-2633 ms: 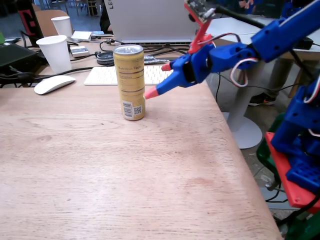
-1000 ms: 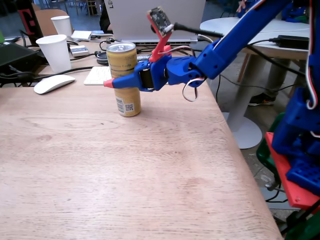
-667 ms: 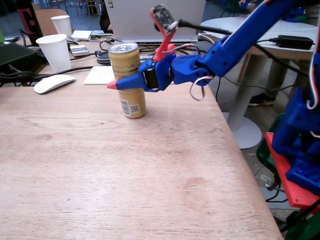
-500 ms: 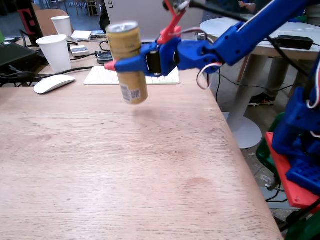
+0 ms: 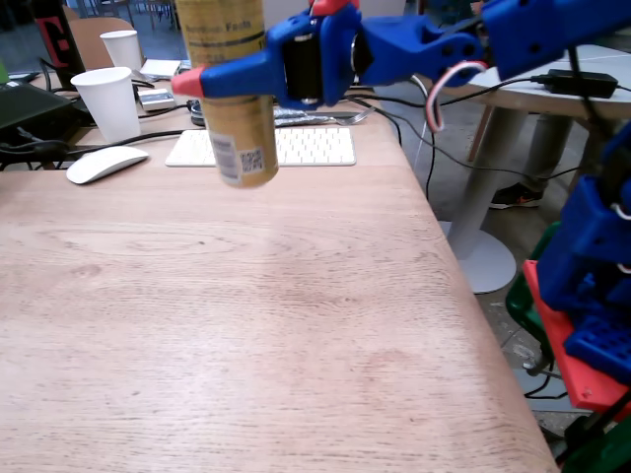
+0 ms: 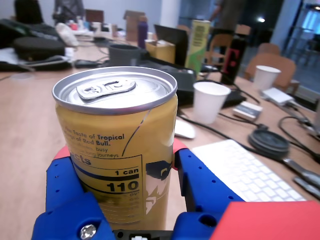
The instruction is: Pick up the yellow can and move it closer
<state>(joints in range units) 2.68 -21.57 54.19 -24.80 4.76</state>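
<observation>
The yellow can hangs upright above the wooden table, its barcode and QR code facing the fixed view. My blue gripper is shut on the can around its middle, with the red-tipped finger showing at the can's left. In the wrist view the can fills the foreground, silver top and pull tab up, clamped between the two blue fingers. The can's upper end runs off the top of the fixed view.
Behind the can lie a white keyboard and a white mouse. Two white paper cups stand at the back left among cables. The table's right edge drops to the floor; a round white table stands beyond.
</observation>
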